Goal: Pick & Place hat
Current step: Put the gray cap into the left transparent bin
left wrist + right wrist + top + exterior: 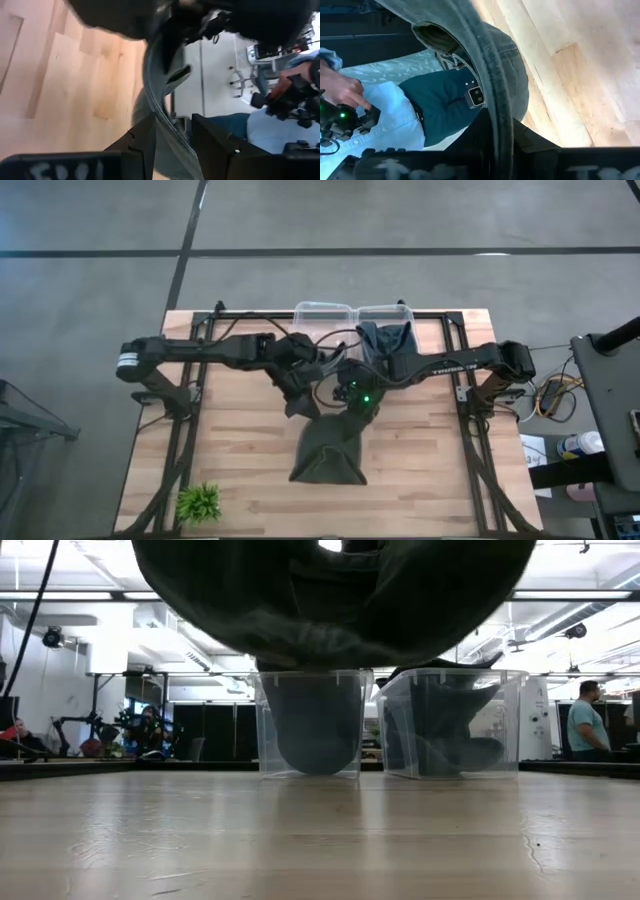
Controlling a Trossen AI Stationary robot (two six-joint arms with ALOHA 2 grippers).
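Note:
A dark grey-green hat (330,452) hangs between my two grippers over the middle of the table. In the low view the hat (330,600) fills the top of the picture, well above the tabletop. My left gripper (303,398) comes from the table's left and is part open around the hat's rim. From the table's right comes my right gripper (352,395), shut on the rim close beside it. Two clear bins stand at the far edge: the left bin (322,313) and the right bin (385,315), each with dark cloth inside. My left gripper has the hat's rim (162,120) between its two fingers (142,145); the rim's edge runs lengthwise through the gap. The hat is lifted clear of the table and sags below the fingers. My right gripper pinches the hat's stitched rim (495,110) between its two fingers, the band running straight back into the gap. The crown bulges out beyond the fingers, and the hat hangs clear of the wood.
A small green plant (198,502) stands near the table's near left corner. In the low view the two bins (310,725) (450,725) stand behind the hat. A person in jeans and a pale shirt (385,120) shows beyond the table.

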